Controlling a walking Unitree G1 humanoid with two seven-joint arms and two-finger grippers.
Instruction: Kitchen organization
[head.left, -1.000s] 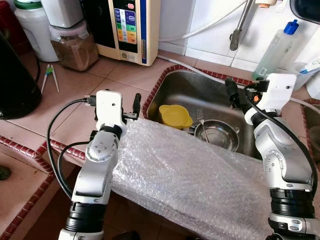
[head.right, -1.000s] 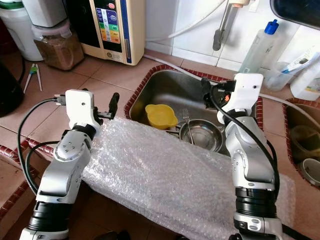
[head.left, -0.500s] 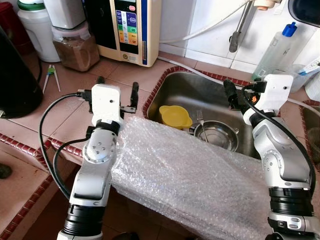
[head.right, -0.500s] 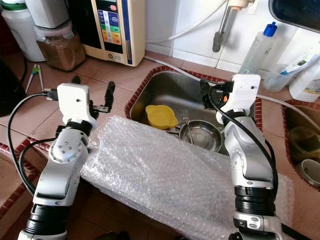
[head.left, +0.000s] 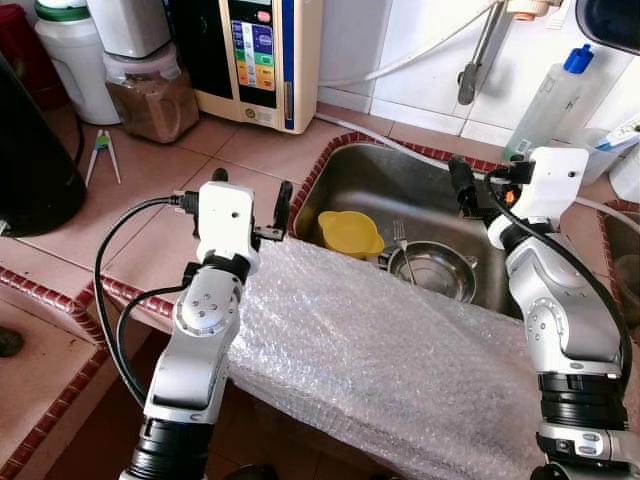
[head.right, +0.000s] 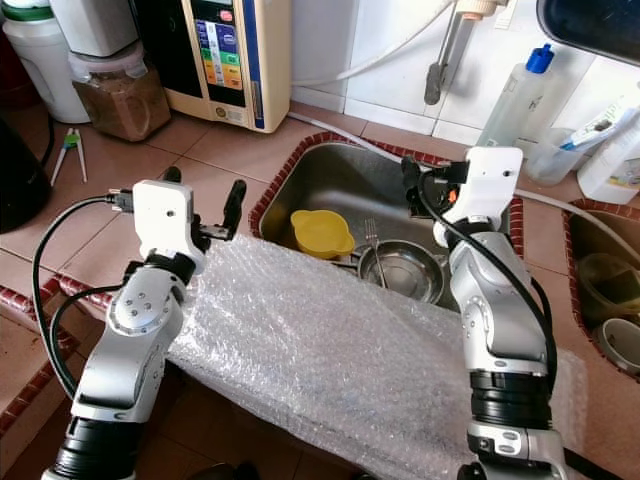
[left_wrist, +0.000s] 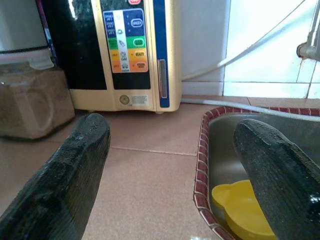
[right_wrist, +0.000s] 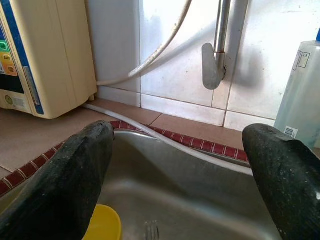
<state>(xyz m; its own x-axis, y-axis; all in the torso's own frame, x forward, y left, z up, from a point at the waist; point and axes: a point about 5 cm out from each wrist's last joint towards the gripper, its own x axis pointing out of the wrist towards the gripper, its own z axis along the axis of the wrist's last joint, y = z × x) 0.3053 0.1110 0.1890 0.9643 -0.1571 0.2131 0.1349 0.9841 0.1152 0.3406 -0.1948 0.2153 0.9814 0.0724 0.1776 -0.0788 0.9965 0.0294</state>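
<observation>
Two grippers hung over the tiled counter in the head views: the left gripper (head.left: 250, 192), fingers parted and empty, sat at about nine o'clock from the steel sink (head.left: 372, 178), while the right gripper (head.left: 467, 186) hovered at the sink's three o'clock edge, a yellow bowl (head.left: 350, 232) and a metal bowl (head.left: 437, 270) with a fork (head.left: 402, 242) lay in the basin, and bubble wrap (head.left: 380, 350) draped the counter's front edge at six o'clock. From the left wrist, its spread fingers (left_wrist: 65, 175) framed a cream appliance (left_wrist: 131, 52) at twelve o'clock and the yellow bowl near five o'clock. From the right wrist, that gripper's fingers (right_wrist: 75, 180) stood wide apart above the basin, with what looked like a faucet (right_wrist: 216, 50) at twelve o'clock.
</observation>
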